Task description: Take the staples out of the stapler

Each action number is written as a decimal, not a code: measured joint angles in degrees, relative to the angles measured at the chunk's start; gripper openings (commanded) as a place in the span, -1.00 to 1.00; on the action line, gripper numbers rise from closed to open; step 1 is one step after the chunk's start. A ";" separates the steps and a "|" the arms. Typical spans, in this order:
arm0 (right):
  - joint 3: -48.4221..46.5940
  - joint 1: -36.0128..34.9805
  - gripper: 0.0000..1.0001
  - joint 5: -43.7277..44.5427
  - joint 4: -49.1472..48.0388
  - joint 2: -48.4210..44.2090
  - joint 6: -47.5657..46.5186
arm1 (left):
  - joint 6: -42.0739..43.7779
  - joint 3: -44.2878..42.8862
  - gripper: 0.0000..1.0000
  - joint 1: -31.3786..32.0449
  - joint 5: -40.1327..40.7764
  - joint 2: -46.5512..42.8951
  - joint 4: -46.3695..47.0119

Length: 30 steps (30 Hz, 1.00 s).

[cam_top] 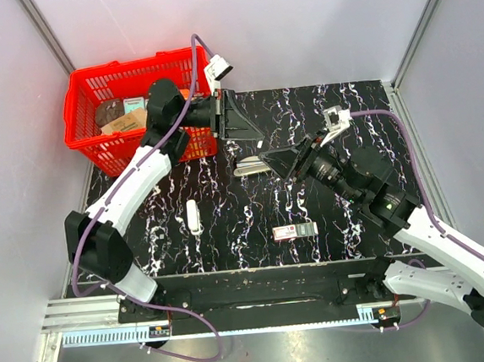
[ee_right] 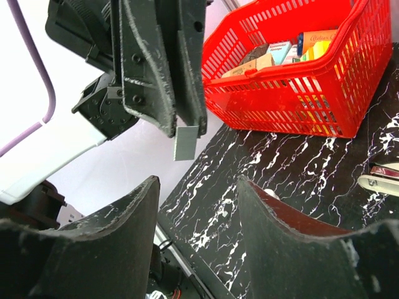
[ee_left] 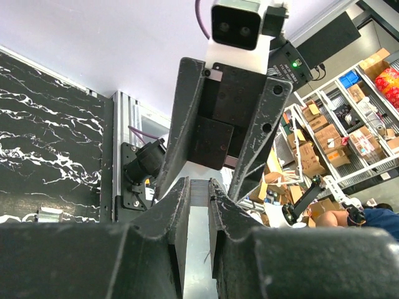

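Left gripper (ee_left: 198, 185): jaws narrow, pinched on a flat silvery strip (ee_right: 186, 142), possibly a staple strip. One short end sticks out past the fingertips. The strip is held in the air, clear of the table (cam_top: 232, 258).

Right gripper (ee_right: 198, 187): jaws wide, nothing between the fingers. It points at the left gripper, tip to tip but apart; the left wrist view looks straight into its open fingers.

Stapler (cam_top: 248, 169): lies on the black marbled table. In the top view it sits between the two grippers, just beside the right gripper's tip. Neither gripper touches it. In the right wrist view it is at the right edge, with a silvery arm below and a dark part above. It appears to be hinged open; not certain.

Red basket (cam_top: 130, 157): far-left corner of the table, just beside the left gripper, boxes inside.

Small white object (cam_top: 193, 217): near-left of the stapler, apart from it.

Red-and-white box (cam_top: 295, 230): flat on the table nearer the arm bases.
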State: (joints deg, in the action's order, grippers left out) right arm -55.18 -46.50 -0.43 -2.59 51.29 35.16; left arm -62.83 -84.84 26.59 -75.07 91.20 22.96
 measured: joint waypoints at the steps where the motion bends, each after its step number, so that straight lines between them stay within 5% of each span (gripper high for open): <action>1: 0.00 0.00 0.13 0.37 -0.39 0.20 0.20 | -0.31 0.04 -0.77 0.02 -0.02 -0.15 0.70; 14: -0.55 0.00 -0.03 2.47 -5.38 3.17 2.47 | 0.24 0.15 -0.77 0.04 0.00 -0.55 0.42; 23: -0.63 0.00 -0.54 2.25 -6.78 3.58 3.82 | 1.51 1.79 -0.77 0.04 0.09 -1.40 -0.90; 30: -0.74 0.00 -0.55 1.64 -7.69 4.68 4.85 | 2.45 2.01 -0.77 -0.74 0.22 -1.86 -1.79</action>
State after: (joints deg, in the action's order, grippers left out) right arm -55.92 -46.50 1.21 -10.28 55.96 40.01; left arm -60.38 -82.83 25.85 -74.85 89.34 21.17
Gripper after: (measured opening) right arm 0.242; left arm 0.193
